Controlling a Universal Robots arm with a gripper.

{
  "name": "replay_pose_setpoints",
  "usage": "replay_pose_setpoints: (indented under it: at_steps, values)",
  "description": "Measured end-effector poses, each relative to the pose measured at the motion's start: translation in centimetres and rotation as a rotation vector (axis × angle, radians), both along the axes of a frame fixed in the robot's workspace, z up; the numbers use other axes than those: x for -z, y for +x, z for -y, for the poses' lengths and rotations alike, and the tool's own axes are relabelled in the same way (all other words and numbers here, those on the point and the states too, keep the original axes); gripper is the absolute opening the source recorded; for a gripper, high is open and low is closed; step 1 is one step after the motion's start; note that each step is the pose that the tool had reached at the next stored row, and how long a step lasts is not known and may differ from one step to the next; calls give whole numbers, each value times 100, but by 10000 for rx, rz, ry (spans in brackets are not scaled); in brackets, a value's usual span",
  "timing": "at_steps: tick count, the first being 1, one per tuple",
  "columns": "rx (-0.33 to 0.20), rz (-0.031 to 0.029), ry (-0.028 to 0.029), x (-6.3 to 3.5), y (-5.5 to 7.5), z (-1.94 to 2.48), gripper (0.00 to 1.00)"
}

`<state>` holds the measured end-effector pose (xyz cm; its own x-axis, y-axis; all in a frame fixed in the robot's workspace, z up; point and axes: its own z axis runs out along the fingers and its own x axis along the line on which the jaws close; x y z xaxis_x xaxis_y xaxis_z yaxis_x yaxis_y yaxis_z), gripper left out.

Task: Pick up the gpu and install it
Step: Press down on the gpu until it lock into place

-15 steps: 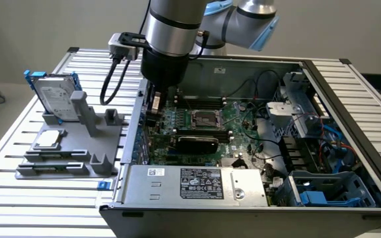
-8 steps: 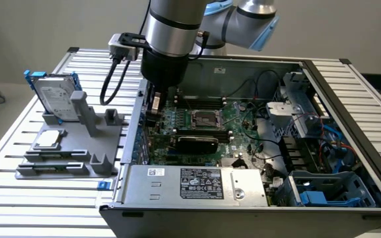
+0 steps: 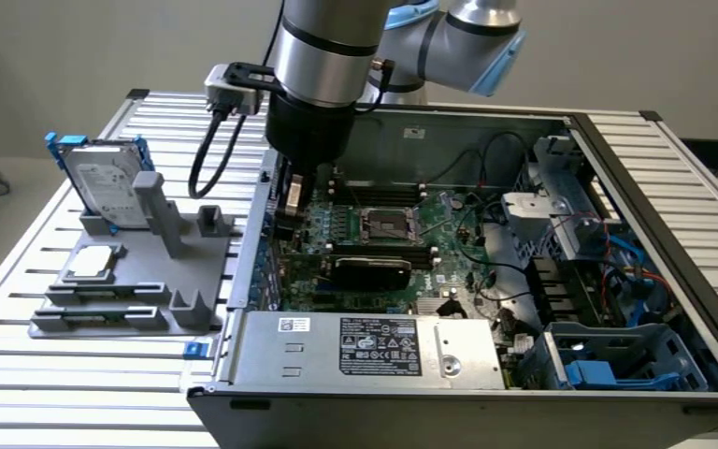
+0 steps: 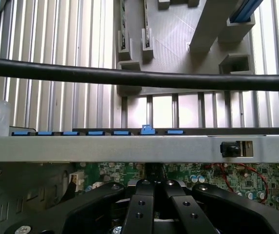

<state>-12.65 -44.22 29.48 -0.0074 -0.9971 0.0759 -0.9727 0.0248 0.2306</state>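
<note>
One pincer (image 3: 294, 201), grip state unclear, hangs inside the case (image 3: 658, 178); gpu (image 3: 372, 271) lies just beside, toward the exterior view's right.

Your arm (image 3: 322, 47) has silver tubes, light-blue joint caps and a black cable looping at nine o'clock; the black gripper (image 4: 154, 207) shows screws.

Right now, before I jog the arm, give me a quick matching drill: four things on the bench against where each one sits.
Things:
1. hard drive
2. square chip
3. gpu
4. tool

Places:
A. lying flat on the grey fixture
B. on the motherboard, black shroud showing
C. standing upright at the fixture's back
D. inside the case, by its wall nearest the fixture

Pairs: 1-C, 2-A, 3-B, 4-D
</note>
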Motion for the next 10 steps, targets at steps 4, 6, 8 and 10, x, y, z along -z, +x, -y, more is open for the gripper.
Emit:
replay_pose_setpoints:
  at_steps: [4, 6, 8, 10]
  values:
    - [7, 2, 3, 1, 0, 0, 11]
    - [12, 2, 4, -4, 0, -1, 11]
    - [17, -1, 1, -10, -1, 0, 11]
    - [22, -5, -2, -19, -2, 0, 11]
